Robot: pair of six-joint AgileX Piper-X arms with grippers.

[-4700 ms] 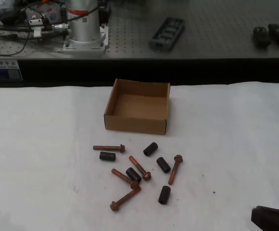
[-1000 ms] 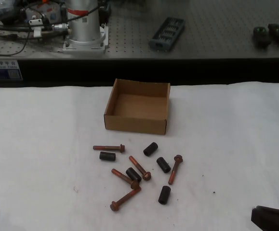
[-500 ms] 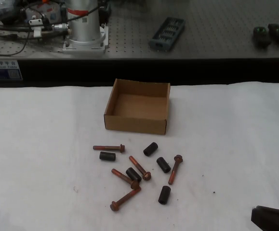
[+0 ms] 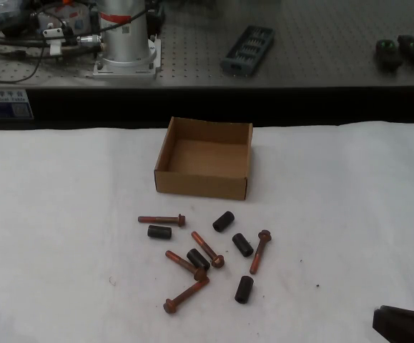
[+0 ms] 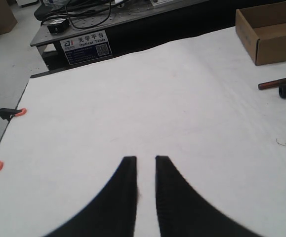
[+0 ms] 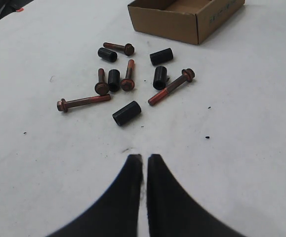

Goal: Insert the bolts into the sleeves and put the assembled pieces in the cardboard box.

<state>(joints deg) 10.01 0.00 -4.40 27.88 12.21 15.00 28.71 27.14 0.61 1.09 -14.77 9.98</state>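
Five copper-coloured bolts (image 4: 161, 219) and five black sleeves (image 4: 244, 289) lie loose and unassembled on a white cloth (image 4: 63, 214), just in front of the open cardboard box (image 4: 204, 187). The right wrist view takes in the whole scatter beyond the right gripper (image 6: 144, 157), its jaws drawn together on nothing. The left wrist view catches a box corner with one bolt and one sleeve at its edge, and orange clamps (image 5: 9, 113) on the cloth's border; the left gripper (image 5: 145, 159) is partly open and empty. None of the bolts, sleeves or the box has moved since the earlier frames.
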